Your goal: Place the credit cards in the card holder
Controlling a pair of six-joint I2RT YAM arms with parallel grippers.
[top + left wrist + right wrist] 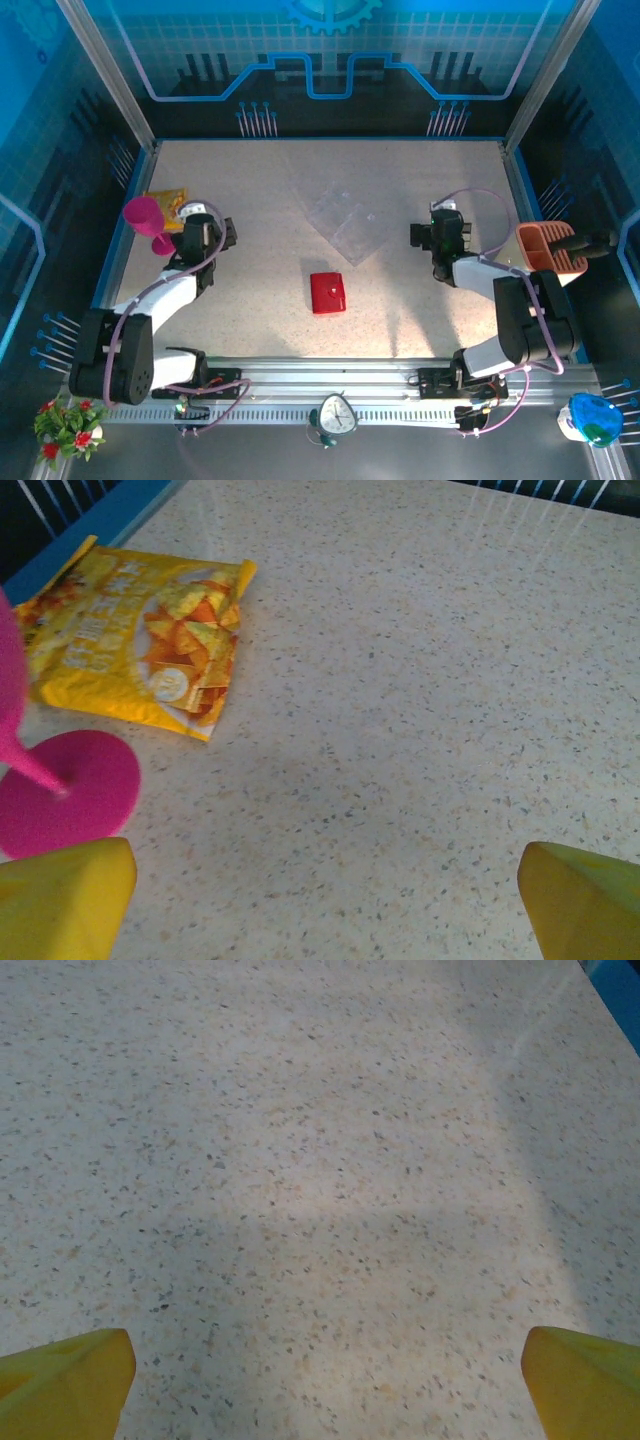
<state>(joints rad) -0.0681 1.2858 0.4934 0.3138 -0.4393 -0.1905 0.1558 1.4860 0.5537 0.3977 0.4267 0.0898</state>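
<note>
The card holder (327,292), a small glossy red wallet, lies closed on the speckled table a little in front of the middle. The credit cards are hidden or out of view. My left gripper (206,226) hangs at the left side of the table, well away from the wallet, next to a pink goblet. In the left wrist view the left gripper (330,880) is open, its yellow fingertips (70,895) wide apart over bare table. My right gripper (443,230) hangs at the right side, and in its wrist view the right gripper (330,1360) is also open with nothing between the fingers.
A pink goblet (148,220) and a yellow-orange snack packet (140,640) stand at the far left. Clear plastic sleeves (345,222) lie behind the wallet. An orange-brown two-slot rack (545,247) sits at the right edge. Blue rails border the table.
</note>
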